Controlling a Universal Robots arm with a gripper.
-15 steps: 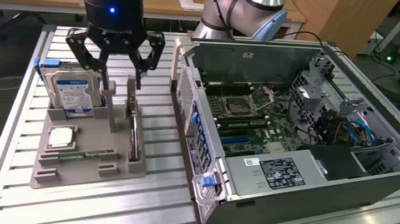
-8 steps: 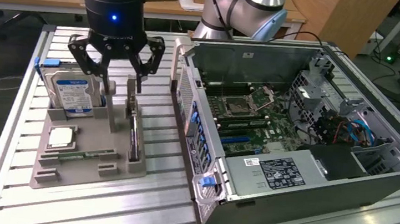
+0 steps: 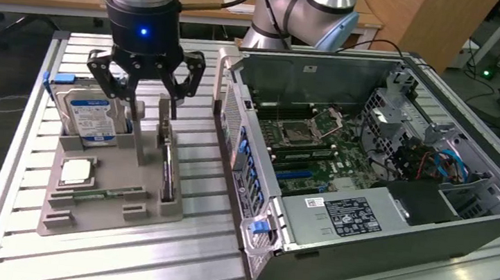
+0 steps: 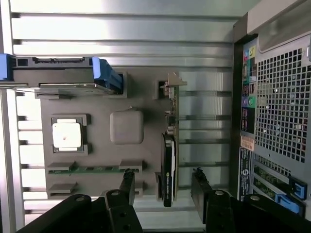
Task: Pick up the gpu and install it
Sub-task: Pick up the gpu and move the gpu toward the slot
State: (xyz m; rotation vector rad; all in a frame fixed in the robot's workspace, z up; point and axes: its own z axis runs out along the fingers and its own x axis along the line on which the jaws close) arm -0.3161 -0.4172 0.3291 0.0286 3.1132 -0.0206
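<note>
- The gpu (image 3: 168, 166) (image 4: 170, 145) stands on its long edge in a slot of a grey holder tray (image 3: 102, 221) (image 4: 97, 104), along the tray's side nearest the computer case (image 3: 378, 244) (image 4: 282, 107).
- From above it shows as a thin, narrow strip. One face is dark, and the board behind it has a greenish-brown edge.
- A silver metal bracket caps its far end, the end farthest from the wrist camera. The dark part covers roughly the nearer half of the card.
- The gripper (image 3: 150, 105) (image 4: 164, 187) hangs above the tray with its jaws spread wide and nothing between them.
- In the wrist view the two black fingers (image 4: 127, 187) sit one on each side of the card's near end, clear of it.
- In the exterior view the fingertips are above the bracket end and do not touch the card.
- On the same tray, a hard drive (image 3: 90, 116) (image 4: 63, 75) with a blue label stands upright at the far corner. A square silver chip (image 3: 76, 172) (image 4: 66, 134) lies flat in its own pocket, and a narrow green memory stick (image 3: 96, 195) (image 4: 92, 169) lies on edge in a slot.
- The tray and the open case rest side by side on a ribbed aluminium table (image 3: 181, 265) (image 4: 121, 34). The case lies on the exterior view's right with its circuit board exposed.
</note>
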